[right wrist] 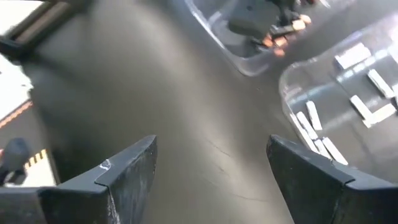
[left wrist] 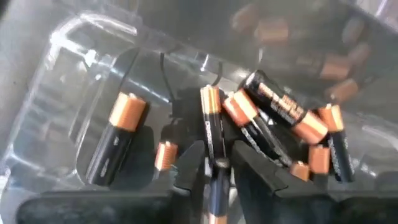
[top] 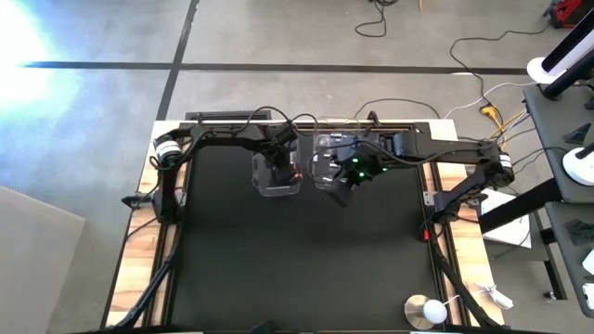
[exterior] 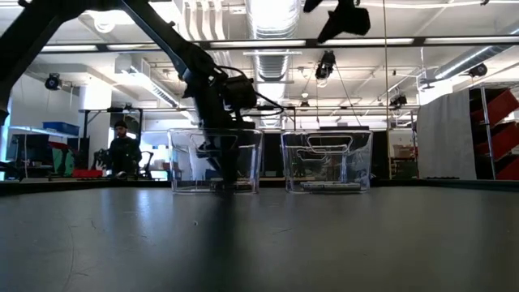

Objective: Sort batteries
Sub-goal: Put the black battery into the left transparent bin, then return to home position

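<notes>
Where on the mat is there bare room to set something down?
The black mat is bare from the two clear tubs forward to its near edge. It is crowded at the back, where the left gripper reaches into the tub of batteries.

Strong glare whitens the floor [top: 28,37] beyond the desk's [top: 297,269] far left corner; the wrist views are blurred; ceiling lamps [exterior: 272,16] shine.

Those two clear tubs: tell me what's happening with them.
The left claw is down inside the left tub, its fingers astride one black-and-copper battery among a pile of the same kind. The right claw hangs open above the mat by the right tub, which holds white batteries.
</notes>
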Motion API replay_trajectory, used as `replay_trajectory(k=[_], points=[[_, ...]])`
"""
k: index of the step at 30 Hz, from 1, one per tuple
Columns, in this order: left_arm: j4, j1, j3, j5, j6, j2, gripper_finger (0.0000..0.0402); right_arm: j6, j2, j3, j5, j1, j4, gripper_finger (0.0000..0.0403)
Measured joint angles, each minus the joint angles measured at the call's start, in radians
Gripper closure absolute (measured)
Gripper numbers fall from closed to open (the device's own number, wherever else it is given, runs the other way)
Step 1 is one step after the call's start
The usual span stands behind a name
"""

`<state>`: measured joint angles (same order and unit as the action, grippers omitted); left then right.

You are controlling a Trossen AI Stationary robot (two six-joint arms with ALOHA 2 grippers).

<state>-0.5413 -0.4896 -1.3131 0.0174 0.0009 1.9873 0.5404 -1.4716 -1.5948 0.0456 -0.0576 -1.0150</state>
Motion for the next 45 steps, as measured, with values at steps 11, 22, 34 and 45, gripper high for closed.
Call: replay_trajectory(k=[11, 22, 34, 45], points=[[-0.001, 0.009, -0.009, 0.007, -0.076, -0.070, 0.0241, -0.129, 0.148, 0.001, -0.005, 0.016, 0.060, 0.0110], [-0.005, 0.138, 0.022, 0.100, -0.229, -0.340, 0.0182, -0.414, 0.152, 0.006, 0.046, 0.021, 0.314, 0.0111], [0.081, 0.479, 0.104, 0.099, -0.472, -0.679, 0.0191, -0.591, 0.022, 0.008, -0.111, 0.018, 0.626, 0.0160], [0.099, 0.582, 0.067, 0.103, -0.513, -0.733, 0.0191, -0.581, 0.030, -0.001, -0.225, -0.002, 0.661, 0.0199]])
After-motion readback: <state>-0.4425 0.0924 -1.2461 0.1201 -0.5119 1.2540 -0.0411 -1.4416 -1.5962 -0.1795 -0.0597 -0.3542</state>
